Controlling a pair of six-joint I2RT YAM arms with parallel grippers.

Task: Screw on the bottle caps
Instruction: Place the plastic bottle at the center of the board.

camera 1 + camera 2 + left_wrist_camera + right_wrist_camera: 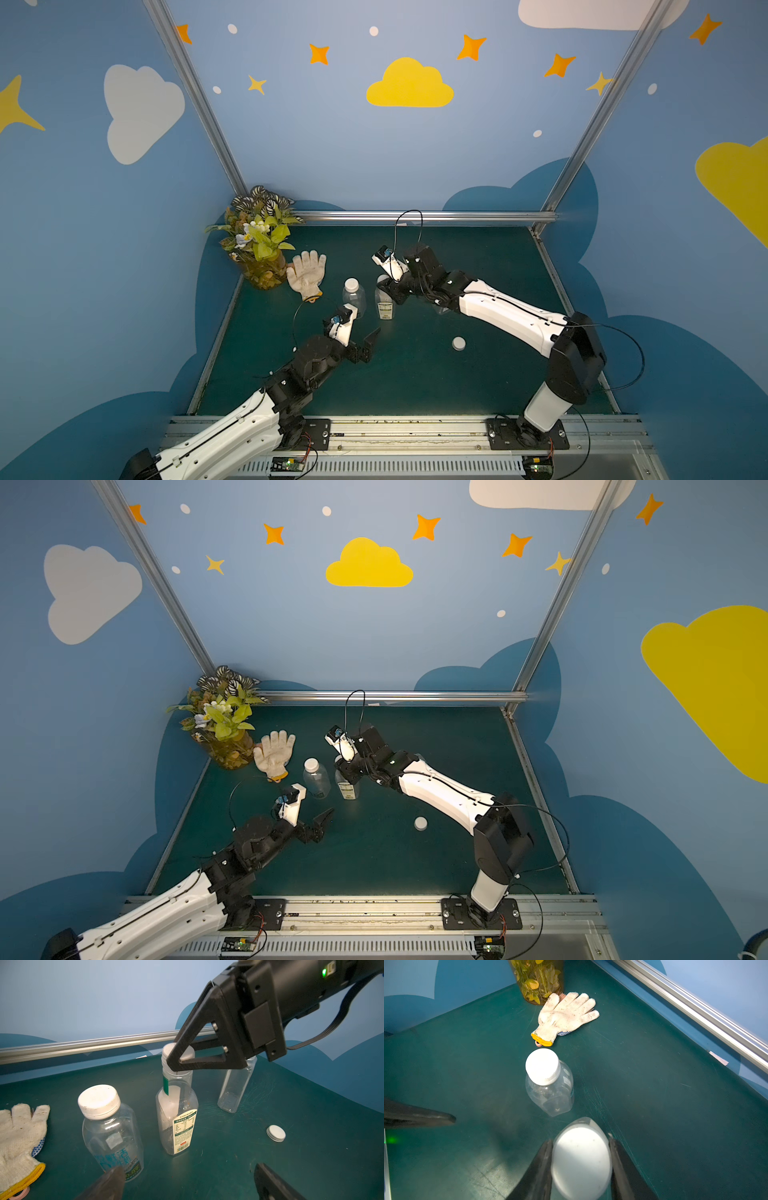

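Now the right gripper (580,1140) is clenching a round white plastic cap (581,1167) atop the slim clear labelled bottle (176,1122); the left gripper (188,1168) is hovering released nearby.

The round bottle (112,1138) is clear with a white cap (99,1101), the glove (566,1016) cream with a yellow cuff, the surface (415,382) dark teal.

Glove (306,272) lies behind the bottles (354,299), loose cap (459,343) before them.
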